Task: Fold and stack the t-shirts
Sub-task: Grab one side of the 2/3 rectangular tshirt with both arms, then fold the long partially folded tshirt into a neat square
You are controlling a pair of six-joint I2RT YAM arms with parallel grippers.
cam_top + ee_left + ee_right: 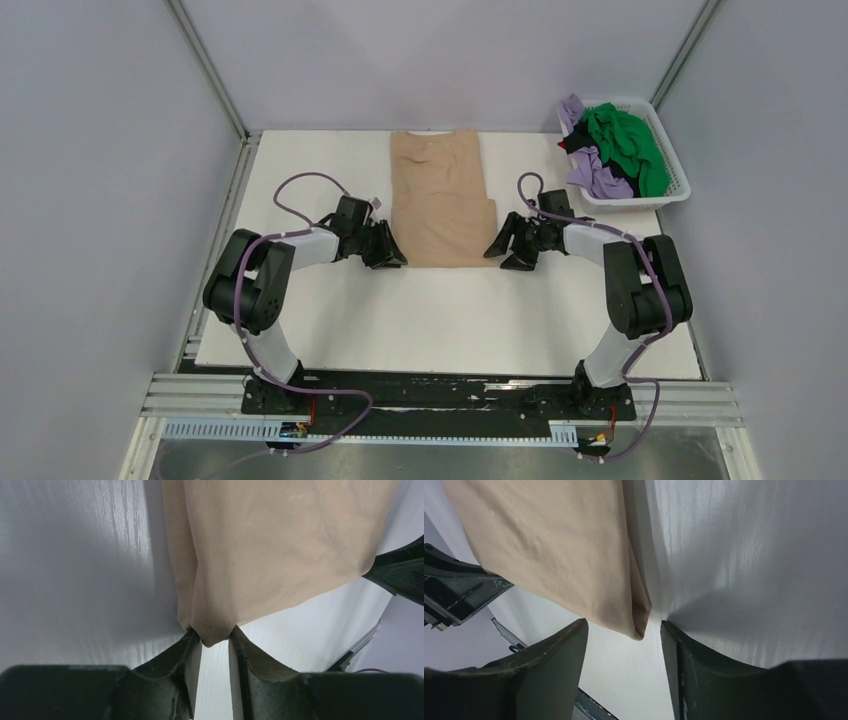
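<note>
1. Step in hand: taking hold of the near folded edge of the tan t-shirt (440, 200) for the next crosswise fold. The shirt lies flat on the desk (450, 320), narrowed to a long strip with the sleeves turned in. The collar is at the far edge and the hem lies folded up across the middle; a folded edge faces the arms.
2. Left gripper (212, 639): set at the near left corner. The jaws stand partly closed. The corner sits between the fingertips and touches both. Whether the cloth is firmly clamped cannot be told.
3. Right gripper (624, 624): set at the near right corner. The jaws stand wide apart and hold nothing. The corner lies in the gap and touches neither finger.
4. Next move (judgement): each gripper must pinch all layers at its corner. Both must then lift together and carry the folded edge evenly toward the collar, so that the fold stays square and no layer slips out.
5. Remaining work (judgement): the task is at an early stage. The green t-shirt (625, 140), the lilac t-shirt (600, 178) and a black t-shirt (580, 150) lie piled in the white lattice basket (680, 188) at the far right corner, well apart from both grippers. No folded shirt is stacked yet.
</note>
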